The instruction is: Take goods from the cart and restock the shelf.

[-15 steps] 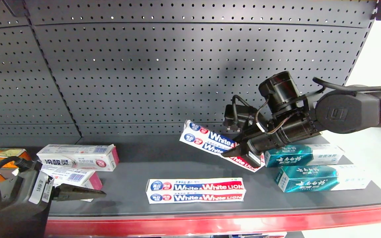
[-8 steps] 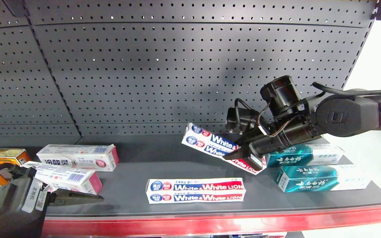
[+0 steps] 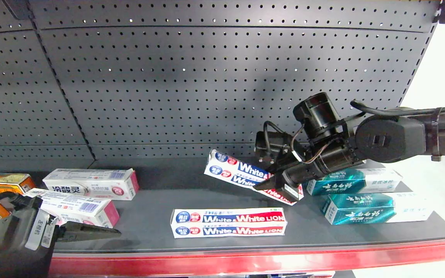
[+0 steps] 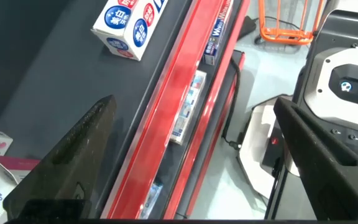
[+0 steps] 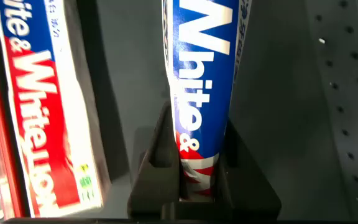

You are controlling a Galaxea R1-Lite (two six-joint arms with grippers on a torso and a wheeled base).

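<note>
My right gripper is shut on one end of a white, blue and red toothpaste box. The box is tilted over the back middle of the dark shelf, its free end raised. In the right wrist view the same held box runs out from between the two fingers of the right gripper. A matching box lies flat near the shelf's front. My left gripper hangs by the front left edge; it is open with nothing in it.
Two teal boxes lie right of the held box. Pink-and-white boxes and orange ones lie at the left. A red lip fronts the shelf, pegboard backs it. An orange wire basket stands on the floor.
My right gripper has carried the held box a little left and down, so its free end sits lower. The left gripper shifted slightly at the front edge, then stayed put.
</note>
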